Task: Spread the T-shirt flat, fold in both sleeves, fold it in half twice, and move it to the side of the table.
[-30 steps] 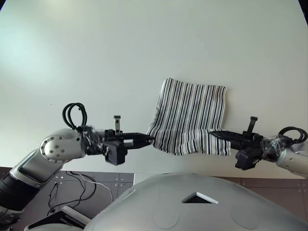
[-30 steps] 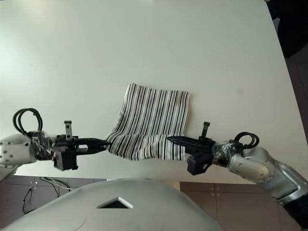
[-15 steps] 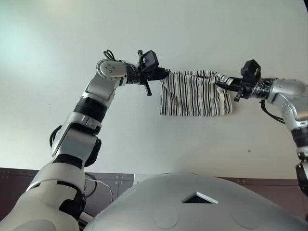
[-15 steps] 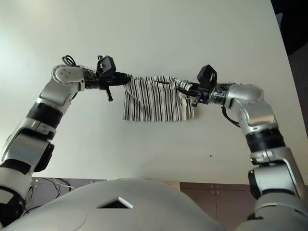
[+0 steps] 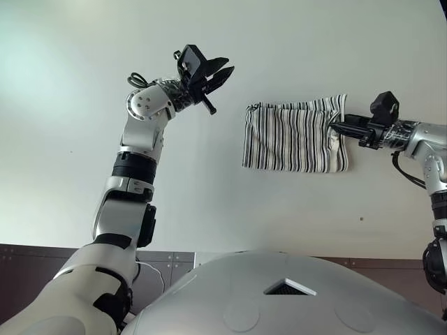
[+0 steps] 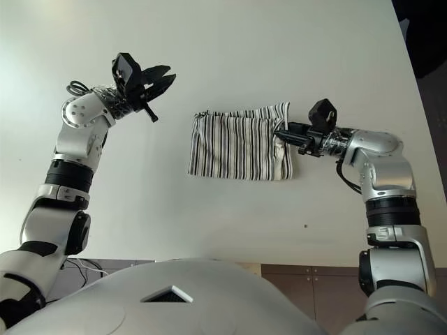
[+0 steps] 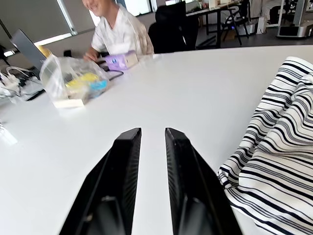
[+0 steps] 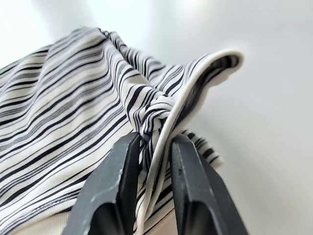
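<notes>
The black-and-white striped T-shirt [image 5: 293, 136] lies folded into a small rectangle on the white table [image 5: 209, 209], right of centre. My right gripper [image 5: 335, 128] is at the shirt's right edge and shut on a bunched fold of the fabric; the right wrist view shows the cloth [image 8: 73, 122] pinched between the two fingers of the right gripper [image 8: 155, 139]. My left gripper [image 5: 220, 73] is raised to the left of the shirt, open and holding nothing. In the left wrist view the left gripper [image 7: 149, 131] points across the table, with the shirt [image 7: 274, 161] off to one side.
A clear bag of small items [image 7: 73, 78] and a laptop [image 7: 24, 46] sit at the far side of the table. The table's right edge [image 6: 412, 105] is beyond my right arm. The front edge [image 5: 209, 244] runs close to me.
My left gripper let go of the shirt's left edge, opened and drew away to the left. The shirt dropped flat and shifted slightly right, still held by the right gripper.
</notes>
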Available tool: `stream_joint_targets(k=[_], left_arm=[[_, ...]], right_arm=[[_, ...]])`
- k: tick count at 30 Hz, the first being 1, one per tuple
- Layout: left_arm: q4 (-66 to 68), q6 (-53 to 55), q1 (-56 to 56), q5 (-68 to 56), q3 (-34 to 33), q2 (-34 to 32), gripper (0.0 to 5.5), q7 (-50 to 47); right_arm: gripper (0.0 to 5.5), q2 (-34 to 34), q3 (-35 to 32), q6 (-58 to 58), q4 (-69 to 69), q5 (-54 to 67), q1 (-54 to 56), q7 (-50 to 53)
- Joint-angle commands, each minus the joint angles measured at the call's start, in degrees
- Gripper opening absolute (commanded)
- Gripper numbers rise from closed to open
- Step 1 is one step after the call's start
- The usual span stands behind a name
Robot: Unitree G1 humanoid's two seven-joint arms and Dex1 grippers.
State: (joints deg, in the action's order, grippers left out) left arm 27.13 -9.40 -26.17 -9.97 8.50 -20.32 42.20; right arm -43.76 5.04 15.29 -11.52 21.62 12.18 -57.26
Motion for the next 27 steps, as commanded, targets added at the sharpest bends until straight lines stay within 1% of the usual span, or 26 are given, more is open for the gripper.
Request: stream_joint_targets(k=[1, 3, 6, 7, 9, 11, 14, 16, 18, 20, 22, 25, 27], left_arm=[[-8.52, 1.5, 6.29, 3.06, 0.4, -0.94, 0.87, -2.45], [-11.63, 2.58, 8.73, 3.67, -0.1, -1.1, 0.87, -3.7], [-13.26, 3.95, 9.73, 4.0, -1.1, -0.91, 0.87, -5.6], [-13.78, 4.31, 9.89, 4.03, -1.05, -0.79, 0.87, -5.83], [-14.16, 4.49, 9.83, 4.49, -0.65, -0.53, 0.87, -5.89], [-13.83, 4.27, 9.25, 5.06, -0.59, -0.27, 0.87, -6.08], [-13.59, 4.14, 7.22, 5.42, -1.12, -0.37, 0.87, -6.25], [-14.09, 4.06, 6.52, 5.66, -0.78, -0.33, 0.87, -5.84], [-14.93, 3.49, 6.8, 6.24, 0.17, -0.27, 0.87, -5.39], [-15.63, 2.61, 7.24, 7.16, 1.45, -0.29, 0.87, -4.93], [-16.3, 2.11, 7.35, 7.69, 2.07, -0.55, 0.87, -4.77], [-17.63, 2.28, 8.53, 8.03, 1.25, -1.13, 0.87, -5.65], [-18.16, 2.19, 9.62, 8.7, 0.84, -1.43, 0.87, -6.68]], right_arm=[[0.99, -5.4, -3.73, 0.37, 6.25, -2.55, -4.27, 0.15], [0.99, -5.07, -5.26, -0.15, 6.92, -2.67, -3.51, 0.91], [0.99, -0.02, -6.69, -1.97, 9.51, -2.11, -0.31, 5.15], [0.99, 1.51, -6.62, -1.79, 11.47, -0.33, -0.27, 4.62], [0.99, 3.52, -5.05, -0.71, 14.73, 1.98, -1.15, 2.53], [0.99, 5.12, -1.24, -0.23, 14.33, 1.95, -1.5, -1.03], [0.99, 8.31, 5.84, -3.58, 2.32, -3.43, 0.46, -5.29], [0.99, 11.52, 8.05, -7.72, -9.86, -7.4, 3.49, -5.18], [0.99, 15.11, 8.92, -12.6, -22.63, -10.95, 7.68, -3.81], [0.99, 17.45, 8.38, -16.39, -33.39, -13.23, 11.9, -0.5], [0.99, 16.94, 5.98, -18.01, -40.18, -13.39, 14.06, 2.78], [0.99, 13.37, 2.52, -18.93, -48.19, -13.83, 15.08, 9.18], [0.99, 9.68, -1.8, -16.59, -53.59, -12.71, 13.91, 17.02]])
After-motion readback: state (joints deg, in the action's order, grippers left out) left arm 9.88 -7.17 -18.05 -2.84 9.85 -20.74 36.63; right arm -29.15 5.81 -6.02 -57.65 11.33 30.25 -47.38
